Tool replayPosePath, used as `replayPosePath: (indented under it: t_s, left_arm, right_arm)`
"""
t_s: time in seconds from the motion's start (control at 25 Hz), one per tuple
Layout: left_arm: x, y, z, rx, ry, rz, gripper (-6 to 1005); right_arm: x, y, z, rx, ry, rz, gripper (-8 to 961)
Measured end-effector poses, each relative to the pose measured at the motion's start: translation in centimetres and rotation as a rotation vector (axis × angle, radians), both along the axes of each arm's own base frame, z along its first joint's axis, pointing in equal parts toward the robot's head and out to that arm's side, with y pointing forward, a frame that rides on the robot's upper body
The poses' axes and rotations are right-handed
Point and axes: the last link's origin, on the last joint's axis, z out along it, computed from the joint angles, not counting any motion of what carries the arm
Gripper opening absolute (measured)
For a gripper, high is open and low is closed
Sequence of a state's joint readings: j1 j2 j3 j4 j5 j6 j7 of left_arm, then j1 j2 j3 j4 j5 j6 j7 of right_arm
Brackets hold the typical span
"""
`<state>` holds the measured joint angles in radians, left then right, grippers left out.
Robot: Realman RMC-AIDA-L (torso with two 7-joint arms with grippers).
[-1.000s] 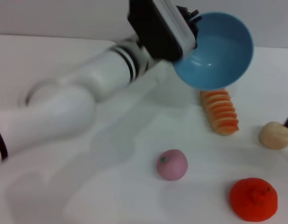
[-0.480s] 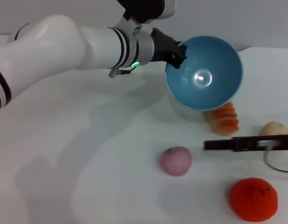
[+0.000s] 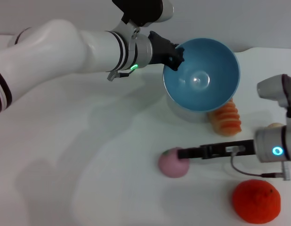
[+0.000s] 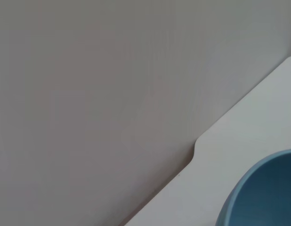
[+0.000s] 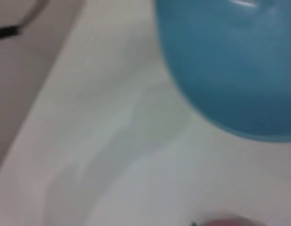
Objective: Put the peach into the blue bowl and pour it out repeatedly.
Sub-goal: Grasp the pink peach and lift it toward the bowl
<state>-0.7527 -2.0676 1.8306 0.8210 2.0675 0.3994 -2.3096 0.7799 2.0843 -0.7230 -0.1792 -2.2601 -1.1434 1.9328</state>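
Two grippers logged. Left gripper pinched the blue bowl by its rim at 9 o'clock, bowl held tilted above the table. Right gripper reached the peach from 3 o'clock; fingers part open.

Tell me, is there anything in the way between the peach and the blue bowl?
Nothing visible blocks it. The peach sits on the table with the right gripper already at it. The bowl is held up, tilted, by the left gripper, with open space between them. The orange ridged toy lies off to the side.
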Motion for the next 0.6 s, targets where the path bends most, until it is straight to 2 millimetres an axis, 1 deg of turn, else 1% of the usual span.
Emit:
replayPosePath:
  t_s: [0.16, 0.44, 0.6]
  left_arm:
    - [0.01, -0.10, -0.16, 0.001, -0.002, 0.000, -2]
    - [-0.18, -0.24, -0.23, -0.006, -0.003, 0.006, -2]
    - [-0.30, -0.38, -0.36, -0.012, 0.001, 0.007, -1]
  right_arm:
    - [-0.51, -0.37, -0.73, 0.022, 0.045, 0.029, 425]
    - [0.05, -0.99, -1.06, -0.011, 0.005, 0.049, 391]
    - [0.06, -1.01, -0.96, -0.002, 0.013, 0.064, 371]
